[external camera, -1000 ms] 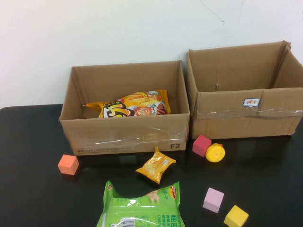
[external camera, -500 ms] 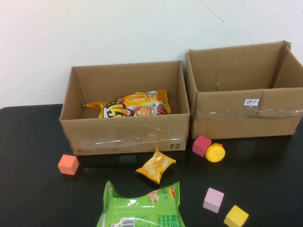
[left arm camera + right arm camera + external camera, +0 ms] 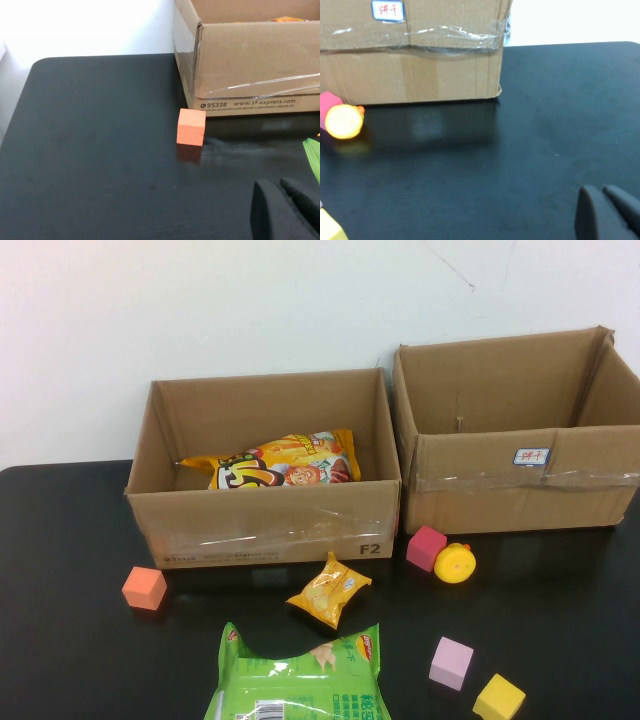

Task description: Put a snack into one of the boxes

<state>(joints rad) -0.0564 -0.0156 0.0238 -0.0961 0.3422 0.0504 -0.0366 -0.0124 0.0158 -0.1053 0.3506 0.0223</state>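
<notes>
A small yellow snack bag lies on the black table in front of the left cardboard box. A large green snack bag lies at the front edge; its edge shows in the left wrist view. A yellow-orange snack bag lies inside the left box. The right cardboard box looks empty. Neither arm shows in the high view. My left gripper is shut and empty, over the table left of the green bag. My right gripper is shut and empty, over the table's right side.
An orange cube sits front left of the left box. A magenta cube and a yellow round toy sit before the right box. A light pink cube and a yellow cube sit front right.
</notes>
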